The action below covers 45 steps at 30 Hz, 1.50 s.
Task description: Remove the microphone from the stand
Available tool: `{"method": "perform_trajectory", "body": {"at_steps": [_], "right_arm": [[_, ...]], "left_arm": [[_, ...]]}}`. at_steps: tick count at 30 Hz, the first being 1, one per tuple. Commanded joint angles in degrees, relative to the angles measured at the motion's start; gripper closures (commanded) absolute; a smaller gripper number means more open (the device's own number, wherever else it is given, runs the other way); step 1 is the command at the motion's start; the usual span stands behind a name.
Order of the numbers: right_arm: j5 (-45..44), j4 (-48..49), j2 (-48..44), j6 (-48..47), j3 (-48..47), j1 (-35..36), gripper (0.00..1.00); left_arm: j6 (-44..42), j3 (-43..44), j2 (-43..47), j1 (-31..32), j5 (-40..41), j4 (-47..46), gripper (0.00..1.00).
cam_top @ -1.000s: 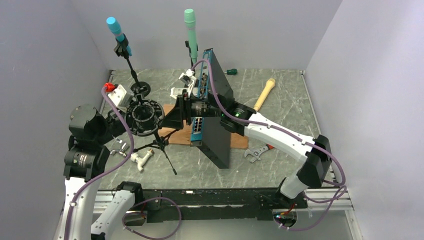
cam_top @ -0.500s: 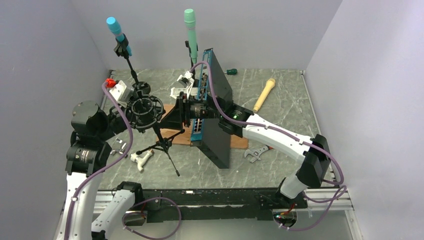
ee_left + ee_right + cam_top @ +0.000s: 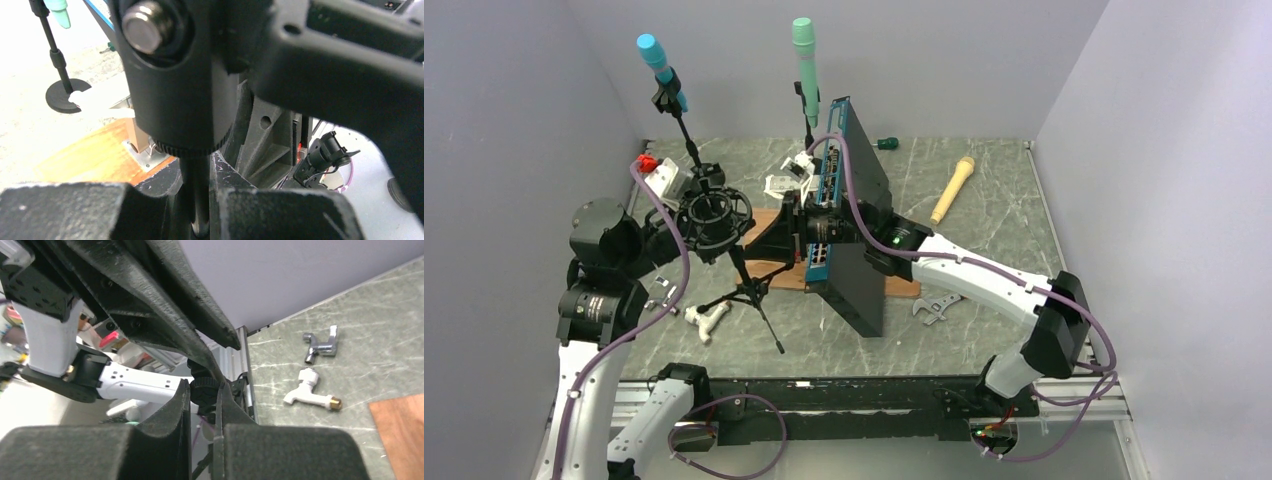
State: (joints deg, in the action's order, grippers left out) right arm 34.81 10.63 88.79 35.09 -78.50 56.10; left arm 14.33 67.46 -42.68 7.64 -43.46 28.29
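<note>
The work is at the grasping stage, and nothing has come apart yet. The black microphone (image 3: 712, 218) sits inside its ring-shaped shock mount (image 3: 746, 212) on top of the small tripod stand (image 3: 749, 288), which leans toward the left side of the desk (image 3: 994, 250). All of it is black, so from above it is hard to tell where the microphone ends and the mount begins. The left fingers (image 3: 100, 212) are clamped tight on the stand's thin pole (image 3: 196, 205), just under the thick swivel joint (image 3: 180, 90) with its metal screw head, so the stand looks braced. The right fingers (image 3: 100, 455) reach in from the opposite side, pinched almost together on a small knurled knob (image 3: 205, 390) at the mount. I cannot tell whether that knob is what frees the microphone. By my reading, both holds are placed and that is all that is done. The microphone has yet to be loosened or pulled out of the mount, lifted clear while the left arm steadies the stand, and set down. A blue microphone (image 3: 652, 50) and a green microphone (image 3: 802, 40) stand clipped on their own stands at the back, with neither arm on them. A network switch (image 3: 859, 250) stands on edge just beside the right wrist, which leaves little room for pulling away on that side.
</note>
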Motion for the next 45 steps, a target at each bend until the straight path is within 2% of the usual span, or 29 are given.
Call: {"method": "perform_trajectory", "body": {"at_steps": [1, 3, 7, 10, 13, 19, 23, 26, 28, 32, 34, 36, 38, 40, 45], "right_arm": [[-0.59, 7.11, -3.26, -10.61, 3.98, 2.04, 1.00], [-3.38, 10.17, -5.28, -20.85, 6.87, 4.43, 1.00], [-20.40, 4.07, -3.96, -46.90, 4.32, 12.57, 1.00], [-23.01, -1.35, -0.05, -58.92, -2.48, 14.40, 1.00], [-28.35, -2.52, 1.42, -71.56, -4.44, 17.79, 1.00], [-38.53, 1.01, 3.33, -89.14, -4.64, 21.20, 1.00], [-48.75, 8.91, 5.89, -100.12, -2.76, 23.78, 1.00], [-52.36, 14.84, 6.85, -105.13, -0.95, 24.84, 1.00], [-53.10, 18.33, 6.68, -106.79, 0.92, 24.97, 1.00], [-53.96, 21.03, 5.63, -104.54, 2.30, 24.96, 0.78], [-53.57, 19.08, 3.98, -99.84, 2.57, 24.82, 0.60], [-53.44, 19.13, 1.69, -96.01, 4.37, 24.56, 0.33], [-52.68, 18.22, -1.14, -89.05, 6.52, 24.38, 0.20], [-51.00, 16.34, -3.20, -81.00, 7.97, 24.17, 0.15], [-47.69, 13.06, -5.85, -56.62, 8.07, 23.45, 0.11]], "left_arm": [[5.17, 3.77, -0.60, -0.04, -0.60, -3.80, 1.00], [6.41, 4.78, -1.34, -0.01, -0.89, -2.71, 1.00], [7.03, 6.29, -1.74, -0.08, -0.88, -0.22, 1.00], [5.82, 7.39, -1.78, -0.08, -0.12, 2.52, 1.00], [3.40, 9.08, -1.64, -0.15, 1.28, 5.63, 1.00], [2.24, 9.16, -0.94, -0.17, 1.24, 5.44, 1.00], [0.95, 10.06, -1.39, -0.17, 2.24, 7.10, 1.00], [0.71, 9.91, -1.18, -0.17, 3.38, 7.05, 1.00], [0.66, 9.86, -1.21, -0.17, 3.52, 6.99, 1.00], [0.60, 9.67, -1.11, -0.17, 4.83, 6.83, 1.00], [0.78, 8.82, -0.35, -0.17, 6.05, 5.96, 1.00], [0.96, 8.34, 0.18, -0.17, 7.48, 5.35, 1.00], [1.22, 8.22, 0.73, -0.17, 9.23, 5.05, 1.00], [1.68, 7.60, 1.55, -0.17, 10.87, 4.08, 1.00], [3.19, 4.20, 5.30, -0.17, 16.48, -0.85, 1.00]]}}
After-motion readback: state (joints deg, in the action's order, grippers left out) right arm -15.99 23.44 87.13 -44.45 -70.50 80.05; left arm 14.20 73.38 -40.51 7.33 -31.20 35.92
